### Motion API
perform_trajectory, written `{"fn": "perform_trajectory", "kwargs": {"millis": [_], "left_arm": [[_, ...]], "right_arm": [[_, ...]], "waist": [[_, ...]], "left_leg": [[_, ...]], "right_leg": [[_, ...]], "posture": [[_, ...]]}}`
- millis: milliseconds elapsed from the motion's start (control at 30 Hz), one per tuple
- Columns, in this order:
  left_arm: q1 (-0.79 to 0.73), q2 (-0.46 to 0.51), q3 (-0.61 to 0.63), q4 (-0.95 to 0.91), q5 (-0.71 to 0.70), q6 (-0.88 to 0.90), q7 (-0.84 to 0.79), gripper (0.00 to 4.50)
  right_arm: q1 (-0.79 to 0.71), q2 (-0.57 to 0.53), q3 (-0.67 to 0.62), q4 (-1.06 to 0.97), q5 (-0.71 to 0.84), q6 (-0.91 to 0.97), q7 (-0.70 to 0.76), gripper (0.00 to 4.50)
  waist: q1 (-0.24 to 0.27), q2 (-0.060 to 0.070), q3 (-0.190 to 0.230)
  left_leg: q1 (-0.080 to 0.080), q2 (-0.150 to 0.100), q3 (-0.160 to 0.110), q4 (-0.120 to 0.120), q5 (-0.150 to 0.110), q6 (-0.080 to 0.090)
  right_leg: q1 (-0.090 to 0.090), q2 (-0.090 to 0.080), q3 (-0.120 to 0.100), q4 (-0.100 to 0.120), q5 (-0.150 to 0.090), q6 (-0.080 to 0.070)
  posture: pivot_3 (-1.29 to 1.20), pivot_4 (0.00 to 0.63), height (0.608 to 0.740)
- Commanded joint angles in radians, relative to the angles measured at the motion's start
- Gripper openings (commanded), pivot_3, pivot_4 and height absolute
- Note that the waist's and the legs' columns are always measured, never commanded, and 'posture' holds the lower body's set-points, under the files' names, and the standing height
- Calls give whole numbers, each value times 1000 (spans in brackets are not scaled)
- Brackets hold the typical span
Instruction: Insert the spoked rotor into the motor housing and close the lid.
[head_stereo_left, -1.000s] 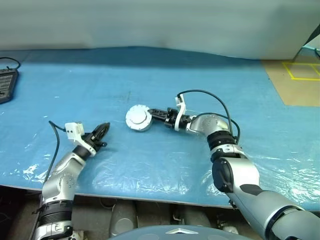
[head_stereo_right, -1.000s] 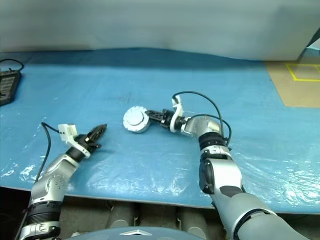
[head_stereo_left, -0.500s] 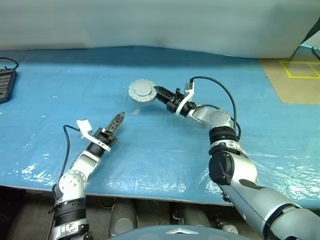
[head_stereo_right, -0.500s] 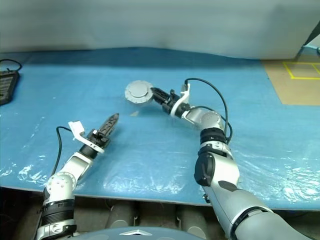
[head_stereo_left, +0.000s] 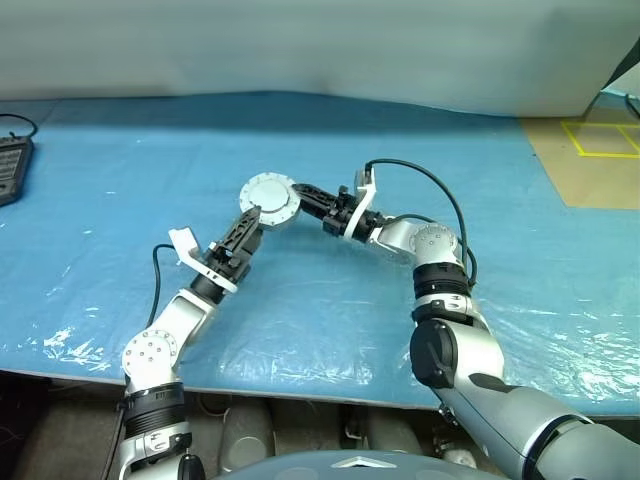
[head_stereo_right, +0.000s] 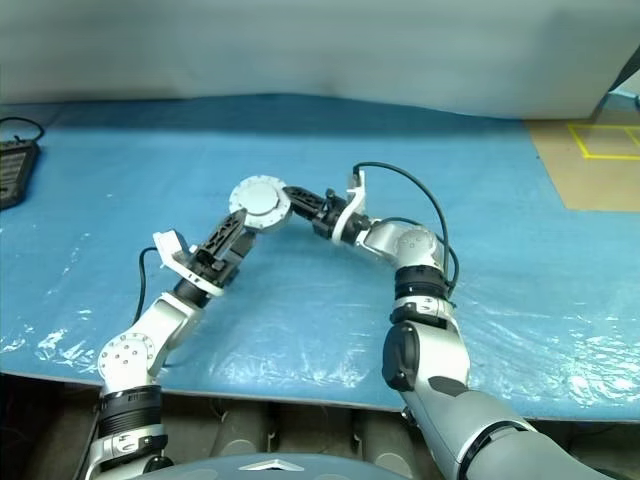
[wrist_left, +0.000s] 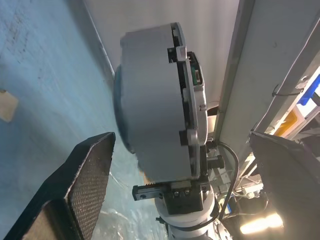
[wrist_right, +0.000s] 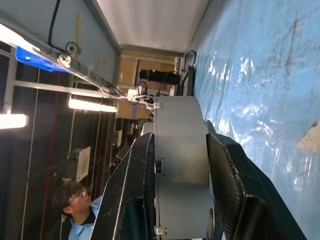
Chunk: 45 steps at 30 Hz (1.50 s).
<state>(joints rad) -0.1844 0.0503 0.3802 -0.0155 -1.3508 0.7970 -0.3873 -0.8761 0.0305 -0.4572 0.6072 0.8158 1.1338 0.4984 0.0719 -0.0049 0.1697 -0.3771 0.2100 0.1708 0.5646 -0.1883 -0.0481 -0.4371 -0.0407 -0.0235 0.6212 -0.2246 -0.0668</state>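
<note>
Your right tool (head_stereo_left: 300, 196) has lifted the motor housing (head_stereo_left: 269, 203), which it already held above the blue table (head_stereo_left: 120, 170) a second ago, higher and now carries it in the air with its flat round face turned toward you. Your left tool (head_stereo_left: 247, 226) has risen from near the table's front edge, swung toward the middle, and spread its fingers (wrist_left: 85, 192) wide, just beside the housing.

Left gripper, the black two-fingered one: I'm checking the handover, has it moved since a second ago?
Yes. The left gripper has risen from the blue table sheet toward the round silver-grey motor housing, fingers open.
</note>
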Motion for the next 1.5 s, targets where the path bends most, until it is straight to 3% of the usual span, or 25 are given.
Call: {"fn": "perform_trajectory", "kwargs": {"millis": [33, 200, 300, 433, 467, 700, 733, 867, 1033, 1167, 1300, 1500], "left_arm": [[-14, -5, -24, -14, 31, -25, -15, 4470], [-19, -13, -39, 19, 89, -65, -32, 4470], [-14, -15, -44, 24, 105, -74, -58, 3939], [-14, -27, -19, 37, 92, -90, -62, 2622], [-14, -27, -17, 37, 88, -87, -64, 2488], [-28, -39, -4, 63, 105, -120, -13, 2488], [-29, -39, -3, 67, 111, -127, -12, 2488], [-36, -33, 3, 82, 141, -157, -13, 2488], [-79, -45, 45, 121, 203, -281, -1, 2488], [-188, -33, 144, 229, 279, -479, 71, 2488], [-307, 30, 223, 377, 317, -574, 130, 2488], [-508, 178, 278, 755, 438, -694, 203, 2488]], "right_arm": [[8, 19, 28, -112, 64, 32, 44, 1271], [25, 23, 40, -147, 74, 39, 40, 1271], [30, 23, 48, -161, 73, 40, 42, 1271], [32, 19, 49, -153, 70, 32, 38, 1271], [32, 18, 50, -151, 69, 31, 38, 1271], [48, 4, 99, -164, 37, -22, 82, 1271], [47, 1, 103, -159, 33, -31, 80, 1937], [39, -11, 130, -126, -24, -124, 66, 3196], [24, -35, 157, -51, -120, -284, 50, 3196], [20, -74, 171, -8, -172, -377, 72, 3196], [13, -100, 134, 20, -158, -392, 76, 3196], [51, -121, 143, -30, -157, -378, 101, 3196]], "waist": [[1, 0, 0], [1, 0, 0], [2, 0, 0], [2, 0, 0], [1, 0, 0], [1, 0, 0], [1, 0, 0], [-2, 0, 0], [-3, 0, 0], [-2, -2, 1], [-3, -2, 1], [0, -3, 1]], "left_leg": [[0, 0, 0, 0, 0, 0], [0, -1, 0, 0, 0, 0], [0, -1, -1, 0, 0, 0], [0, -1, -1, 0, 0, 0], [0, -1, -1, 0, 0, 0], [1, -1, -2, 0, 0, 0], [1, -1, -2, 1, 0, 0], [1, -2, -2, 1, 0, 0], [1, -2, -2, 1, 0, 0], [1, -2, -4, 2, 0, 0], [0, -3, -6, 4, 0, 0], [0, -4, -9, 6, 1, 1]], "right_leg": [[0, 0, 0, 0, 0, 0], [1, 0, 0, -1, 1, 2], [1, 0, 0, -1, 1, 2], [2, 0, 0, -1, 1, 2], [2, 0, 0, -1, 1, 2], [2, -1, 0, -1, 1, 2], [2, -1, 0, -1, 1, 3], [3, 0, 0, -1, 2, 3], [3, -1, 1, -1, 2, 3], [4, 0, 0, -1, 2, 3], [5, 0, 0, 0, 3, 4], [6, 0, 0, 2, 3, 5]], "posture": [[0, 150, 740], [0, 150, 740], [0, 150, 740], [0, 150, 740], [0, 150, 740], [0, 150, 740], [0, 150, 740], [0, 150, 740], [0, 150, 740], [0, 150, 740], [0, 150, 740], [0, 150, 740]]}}
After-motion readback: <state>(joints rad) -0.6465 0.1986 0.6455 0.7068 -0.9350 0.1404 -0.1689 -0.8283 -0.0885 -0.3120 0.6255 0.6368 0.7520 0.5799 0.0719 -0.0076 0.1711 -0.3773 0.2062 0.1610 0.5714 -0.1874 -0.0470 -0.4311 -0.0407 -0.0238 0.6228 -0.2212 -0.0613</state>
